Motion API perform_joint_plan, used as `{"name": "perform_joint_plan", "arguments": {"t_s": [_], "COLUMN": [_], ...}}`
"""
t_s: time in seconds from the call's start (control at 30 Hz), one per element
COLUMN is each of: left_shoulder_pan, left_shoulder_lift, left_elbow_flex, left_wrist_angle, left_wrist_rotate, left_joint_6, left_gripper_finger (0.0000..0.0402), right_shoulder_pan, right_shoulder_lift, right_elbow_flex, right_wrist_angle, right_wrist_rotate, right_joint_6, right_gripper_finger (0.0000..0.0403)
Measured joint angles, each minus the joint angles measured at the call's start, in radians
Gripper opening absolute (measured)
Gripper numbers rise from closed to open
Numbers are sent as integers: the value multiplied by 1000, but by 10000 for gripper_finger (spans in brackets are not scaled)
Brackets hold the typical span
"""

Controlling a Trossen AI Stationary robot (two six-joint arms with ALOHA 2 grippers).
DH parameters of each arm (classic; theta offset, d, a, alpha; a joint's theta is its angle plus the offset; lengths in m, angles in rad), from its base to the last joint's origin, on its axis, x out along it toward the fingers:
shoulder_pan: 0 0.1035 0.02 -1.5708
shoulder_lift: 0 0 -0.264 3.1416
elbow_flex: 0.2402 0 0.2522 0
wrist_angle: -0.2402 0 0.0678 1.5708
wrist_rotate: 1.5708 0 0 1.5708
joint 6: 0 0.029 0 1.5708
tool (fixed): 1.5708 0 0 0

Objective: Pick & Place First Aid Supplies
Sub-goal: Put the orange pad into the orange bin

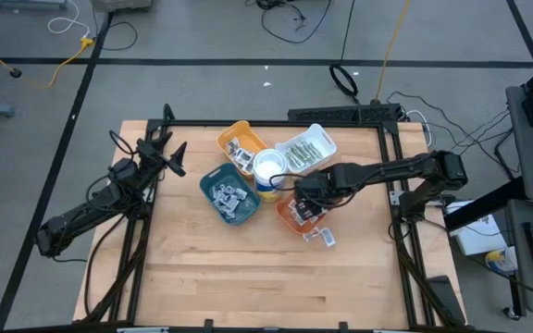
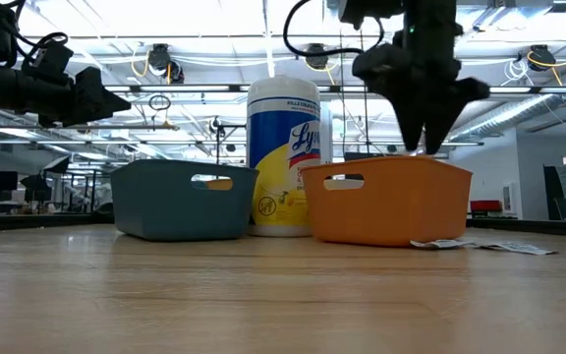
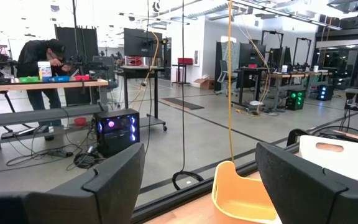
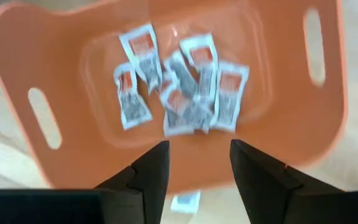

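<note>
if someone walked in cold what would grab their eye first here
Probably the right gripper, jaws open and empty, hanging over the orange tray with a heap of red-marked packets inside. Next, the cluster mid-table: a teal tray, yellow tray, white tray and a wipes tub between them. Two stray packets lie on the table just past the orange tray, and the left gripper waits at the table's left edge.

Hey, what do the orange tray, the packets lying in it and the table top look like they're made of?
Orange tray: likely moulded plastic, smooth with a slight sheen, rounded corners and cut-out handle slots. Packets: probably paper or foil-lined sachets, flat and white with red marks, edges looking crimped; the exact material can't be told. Table top: wood, pale and matte, with visible plank lines, possibly butcher block.
</note>
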State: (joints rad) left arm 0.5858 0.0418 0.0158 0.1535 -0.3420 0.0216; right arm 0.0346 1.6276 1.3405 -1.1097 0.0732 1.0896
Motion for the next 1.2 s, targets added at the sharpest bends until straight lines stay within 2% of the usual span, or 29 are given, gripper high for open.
{"name": "perform_joint_plan", "arguments": {"t_s": [0.13, 0.33, 0.7, 1.0, 1.2], "left_shoulder_pan": [0, 0, 0, 0, 0], "left_shoulder_lift": [0, 0, 0, 0, 0], "left_elbow_flex": [0, 0, 0, 0, 0], "left_wrist_angle": [0, 0, 0, 0, 0], "left_wrist_rotate": [0, 0, 0, 0, 0], "left_joint_6": [0, 0, 0, 0, 0], "left_gripper_finger": [308, 308, 308, 308, 308], "right_shoulder_pan": [22, 127, 295, 340, 341], "right_shoulder_lift": [0, 0, 0, 0, 24], "right_elbow_flex": [24, 24, 16, -130, -225], "right_wrist_angle": [-61, -81, -101, 39, 192], "right_wrist_rotate": [-50, -51, -40, -26, -18], "right_joint_6": [109, 222, 300, 285, 282], "right_gripper_finger": [164, 164, 164, 164, 164]}}
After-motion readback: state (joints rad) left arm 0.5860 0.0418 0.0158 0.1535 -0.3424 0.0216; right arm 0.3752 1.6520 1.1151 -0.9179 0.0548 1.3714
